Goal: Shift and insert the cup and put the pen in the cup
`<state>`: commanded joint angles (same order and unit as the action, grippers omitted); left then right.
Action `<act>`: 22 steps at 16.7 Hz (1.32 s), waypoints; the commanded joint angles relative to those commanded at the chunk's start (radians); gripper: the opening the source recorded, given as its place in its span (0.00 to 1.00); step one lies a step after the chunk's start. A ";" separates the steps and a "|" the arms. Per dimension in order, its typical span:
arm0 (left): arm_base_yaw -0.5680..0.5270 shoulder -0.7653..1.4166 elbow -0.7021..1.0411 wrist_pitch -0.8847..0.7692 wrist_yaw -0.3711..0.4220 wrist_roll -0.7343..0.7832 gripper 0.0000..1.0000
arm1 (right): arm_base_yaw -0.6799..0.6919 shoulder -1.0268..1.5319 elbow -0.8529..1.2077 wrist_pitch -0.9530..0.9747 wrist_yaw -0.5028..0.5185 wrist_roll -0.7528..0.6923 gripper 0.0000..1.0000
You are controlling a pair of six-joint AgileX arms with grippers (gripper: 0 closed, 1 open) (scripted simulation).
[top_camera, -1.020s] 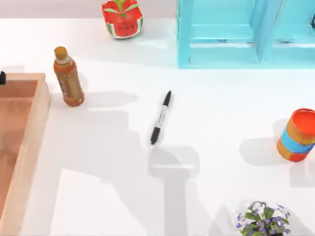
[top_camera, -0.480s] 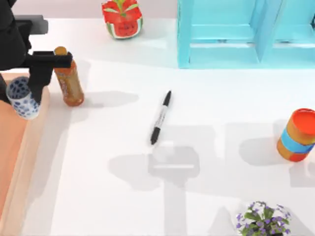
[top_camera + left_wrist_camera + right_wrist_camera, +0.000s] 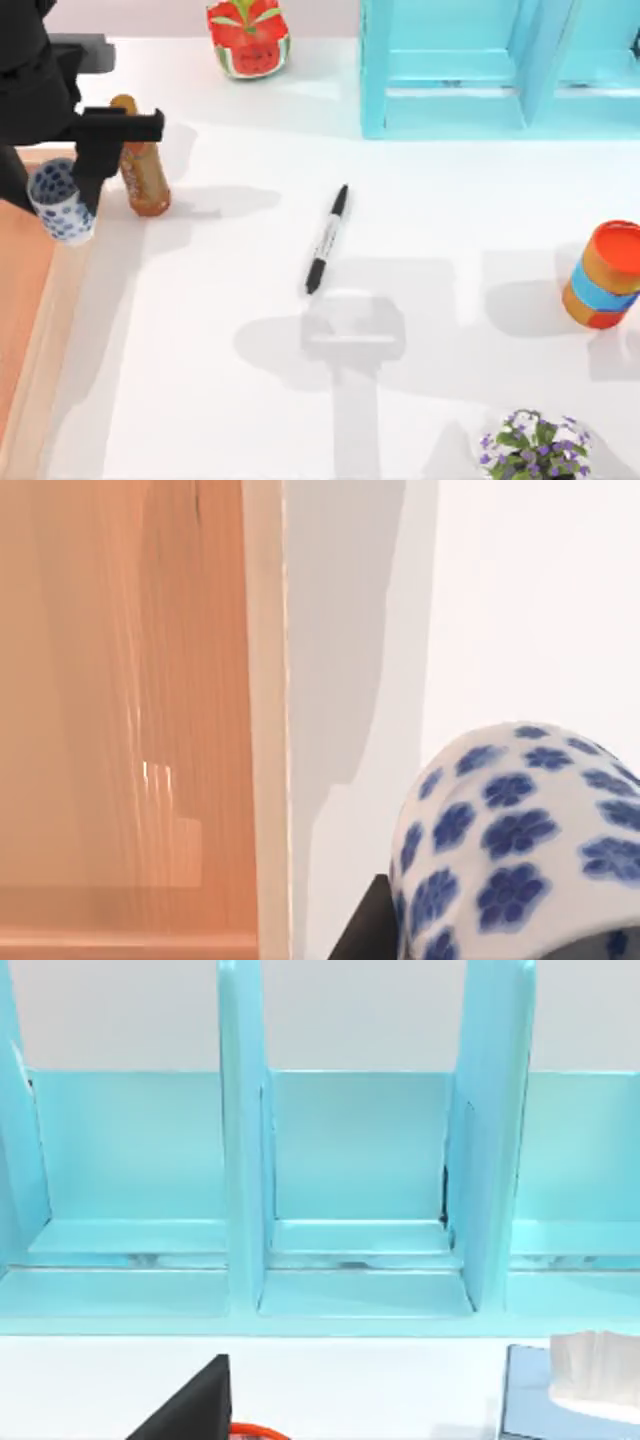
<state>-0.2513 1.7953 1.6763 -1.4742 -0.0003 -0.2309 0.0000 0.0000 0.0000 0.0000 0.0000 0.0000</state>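
The left gripper (image 3: 72, 190) now carries the cup (image 3: 61, 202) over the right rim of the wooden tray (image 3: 62, 290) at the table's left edge, a little farther toward the table's open middle than half a second ago, and a second ago neither arm nor cup was above the table at all. The fingers appear to be clamped on the cup's wall, though the arm's black body hides most of the contact in the top view; the left wrist view shows the blue-flowered cup (image 3: 510, 850) close against a dark finger, with the tray rim (image 3: 265, 710) and bare white table beyond it. The cup's mouth faces up toward the overhead camera, so it looks roughly upright. It passes just beside the orange bottle (image 3: 140, 160), which stands where it did. The pen (image 3: 327, 240) lies untouched near the table's centre, well apart from the cup. So the shifting step is under way: the cup is leaving the tray and heading for the open table, with setting it down and fetching the pen not yet done. The right gripper (image 3: 190, 1405) sits parked facing the blue shelf (image 3: 320, 1210) at the table's far edge, and I cannot tell how its fingers stand.
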 joint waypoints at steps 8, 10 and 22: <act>-0.160 0.165 -0.085 0.273 0.001 -0.154 0.00 | 0.000 0.000 0.000 0.000 0.000 0.000 1.00; -0.165 0.170 -0.090 0.279 0.001 -0.160 0.00 | 0.000 0.000 0.000 0.000 0.000 0.000 1.00; -0.163 0.208 -0.218 0.445 0.001 -0.157 0.00 | 0.000 0.000 0.000 0.000 0.000 0.000 1.00</act>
<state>-0.4146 2.0034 1.4582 -1.0291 0.0008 -0.3880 0.0000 0.0000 0.0000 0.0000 0.0000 0.0000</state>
